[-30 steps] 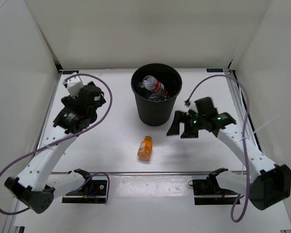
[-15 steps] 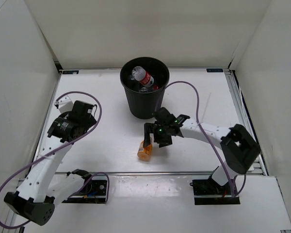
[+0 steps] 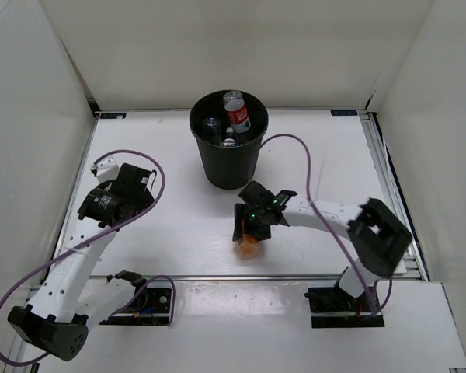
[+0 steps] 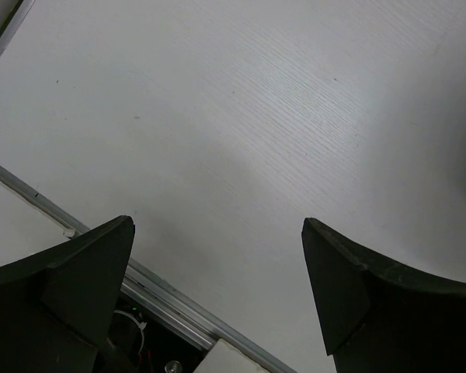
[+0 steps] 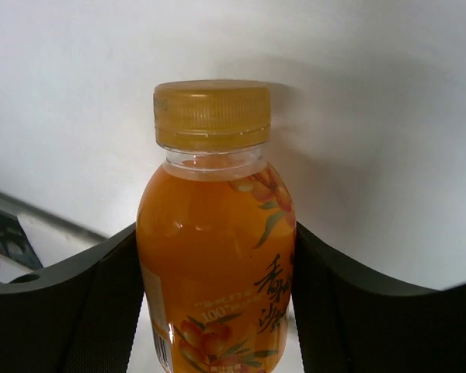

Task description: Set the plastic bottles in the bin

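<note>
Table [image 3: 163, 225], front centre: pinching the short orange bottle [image 5: 213, 256] between the pads of the right gripper [image 5: 216, 256], both sides touching, cap [image 5: 212, 115] pointing away from the wrist. Hanging the left gripper [image 4: 217, 233] spread wide over the white surface at the left. Showing the red-label bottle [image 3: 237, 114] and clear bottles [image 3: 213, 128] already inside the black bin [image 3: 229, 167], beyond the orange one.

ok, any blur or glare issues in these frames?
Right wrist: small orange plastic bottle sharp, label legible, soft shadow behind its cap, black fingers underexposed. Left wrist: white table grain crisp, dark fingers near-silhouette. Top external: even light, no glare; inside of the black round plastic bucket dim.
</note>
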`<state>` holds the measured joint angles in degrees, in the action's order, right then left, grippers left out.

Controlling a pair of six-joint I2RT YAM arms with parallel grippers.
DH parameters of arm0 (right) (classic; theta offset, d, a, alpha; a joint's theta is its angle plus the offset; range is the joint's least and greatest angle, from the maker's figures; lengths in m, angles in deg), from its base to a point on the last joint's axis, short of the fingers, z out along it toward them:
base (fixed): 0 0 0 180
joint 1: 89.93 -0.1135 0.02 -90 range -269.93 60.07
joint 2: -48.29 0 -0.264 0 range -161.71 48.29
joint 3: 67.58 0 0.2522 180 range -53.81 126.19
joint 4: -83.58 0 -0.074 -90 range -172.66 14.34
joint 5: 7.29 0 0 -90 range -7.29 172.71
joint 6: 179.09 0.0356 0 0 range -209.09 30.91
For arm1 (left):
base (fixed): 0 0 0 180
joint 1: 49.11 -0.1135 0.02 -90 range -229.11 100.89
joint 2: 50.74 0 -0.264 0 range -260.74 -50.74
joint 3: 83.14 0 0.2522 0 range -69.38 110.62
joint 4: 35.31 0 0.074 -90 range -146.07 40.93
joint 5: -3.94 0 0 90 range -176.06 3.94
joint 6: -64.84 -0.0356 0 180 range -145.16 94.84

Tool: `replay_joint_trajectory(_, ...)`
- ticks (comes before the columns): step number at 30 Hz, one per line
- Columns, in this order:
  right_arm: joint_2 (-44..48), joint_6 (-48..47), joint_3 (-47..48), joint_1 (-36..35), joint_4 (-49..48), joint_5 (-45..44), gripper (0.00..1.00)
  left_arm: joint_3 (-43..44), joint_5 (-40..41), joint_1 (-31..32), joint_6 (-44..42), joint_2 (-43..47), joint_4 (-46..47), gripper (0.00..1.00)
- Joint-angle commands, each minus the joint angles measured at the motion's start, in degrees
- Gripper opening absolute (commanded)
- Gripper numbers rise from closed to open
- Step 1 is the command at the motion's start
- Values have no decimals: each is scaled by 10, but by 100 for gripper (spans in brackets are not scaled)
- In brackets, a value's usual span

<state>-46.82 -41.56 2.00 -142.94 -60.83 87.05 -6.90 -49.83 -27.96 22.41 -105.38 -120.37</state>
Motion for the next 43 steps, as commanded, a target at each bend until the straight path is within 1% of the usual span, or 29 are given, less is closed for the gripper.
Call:
replay_joint_trajectory(1,136,-21,-4,-2,119,-70,52,5,-2,-2,10,3,23,100)
replay_joint_trajectory(3,184,-44,52,-2,174,-100,48,5,-2,-2,24,-2,40,100)
replay_joint_trajectory(5,231,-66,117,23,245,-137,46,-2,-7,-2,35,-10,48,100)
replay_joint_trajectory(6,237,-94,196,34,258,-147,48,-9,-13,-2,47,-10,54,100)
replay_joint_trajectory(7,232,-111,239,65,267,-147,48,-14,-21,-2,47,-15,54,100)
replay_joint_trajectory(8,222,-129,282,83,267,-147,49,-23,-21,-2,54,-21,63,100)
replay_joint_trajectory(10,156,-167,373,120,267,-128,49,-31,-29,-2,60,-26,69,100)
replay_joint_trajectory(11,128,-175,471,153,274,-120,49,-31,-36,-2,60,-31,69,100)
replay_joint_trajectory(12,66,-183,522,166,274,-113,49,-31,-41,-2,65,-31,69,100)
replay_joint_trajectory(14,0,-196,627,195,281,-88,49,-31,-41,-2,65,-37,69,100)
replay_joint_trajectory(15,-62,-204,725,201,281,-79,52,-31,-41,-2,60,-43,69,100)
replay_joint_trajectory(18,-141,-204,813,208,275,-39,78,-18,-41,-2,45,-43,69,100)
replay_joint_trajectory(19,-150,-204,813,214,267,-26,93,-18,-41,-2,40,-43,69,100)
replay_joint_trajectory(20,-156,-204,801,214,260,-13,100,-12,-35,-2,40,-43,69,100)
replay_joint_trajectory(23,-153,-198,787,219,287,-3,100,-6,-35,-8,28,-43,74,100)
replay_joint_trajectory(24,-117,-191,760,219,292,-17,100,-1,-30,-8,28,-48,74,100)
replay_joint_trajectory(25,-117,-185,759,219,292,-32,100,-1,-30,-8,28,-48,74,100)
replay_joint_trajectory(26,-69,-175,713,227,292,-45,100,-1,-30,-8,28,-48,74,100)
replay_joint_trajectory(28,-23,-148,676,255,313,-59,100,4,-16,-14,28,-48,79,100)
replay_joint_trajectory(29,6,-129,669,270,330,-43,100,5,-16,-14,28,-48,79,100)
replay_joint_trajectory(32,19,-123,674,337,435,6,100,5,-11,-14,28,-48,85,100)
replay_joint_trajectory(34,36,-143,629,378,486,52,100,-1,-3,-14,28,-48,86,100)
replay_joint_trajectory(35,65,-160,568,385,496,32,100,-8,21,-14,37,-48,86,100)
replay_joint_trajectory(36,65,-165,567,390,496,31,100,-8,40,-14,46,-48,79,100)
replay_joint_trajectory(37,101,-172,509,396,496,21,100,-16,64,-14,62,-48,68,100)
replay_joint_trajectory(38,119,-172,483,402,485,21,100,-23,89,-14,92,-48,57,100)
replay_joint_trajectory(41,190,-192,433,428,461,1,100,-33,197,-14,130,-43,35,100)
replay_joint_trajectory(42,213,-199,432,435,454,1,100,-39,222,-14,130,-43,30,100)
replay_joint_trajectory(43,219,-199,432,450,454,1,100,-48,275,-14,142,-43,30,100)
